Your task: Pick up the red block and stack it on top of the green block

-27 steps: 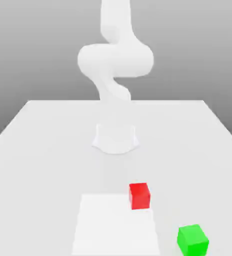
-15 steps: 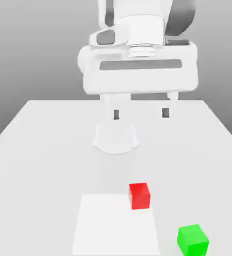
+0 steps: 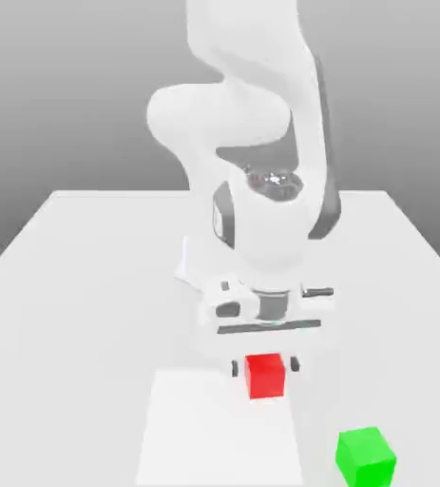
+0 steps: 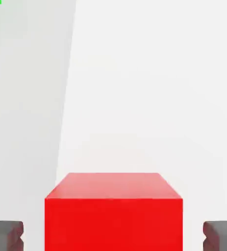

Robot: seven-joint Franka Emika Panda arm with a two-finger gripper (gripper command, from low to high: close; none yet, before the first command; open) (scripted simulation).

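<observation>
On the white table (image 3: 71, 285), one red block (image 3: 265, 374) and one green block (image 3: 366, 455) are sitting well apart, the green one nearer the exterior view's right. One white arm is reaching down, its gripper (image 3: 263, 365) straddling the red block. The jaws are standing open, with visible gaps between each fingertip (image 4: 5, 235) and the block; nothing is being gripped. The red block is resting at a paler rectangle's (image 3: 214, 428) corner. A plain grey backdrop is surrounding the table.

White table (image 3: 71, 285), flat, matte. 1 paler rectangular patch (image 3: 204, 438) marked on its near surface. Plain grey backdrop (image 3: 62, 95) behind.
</observation>
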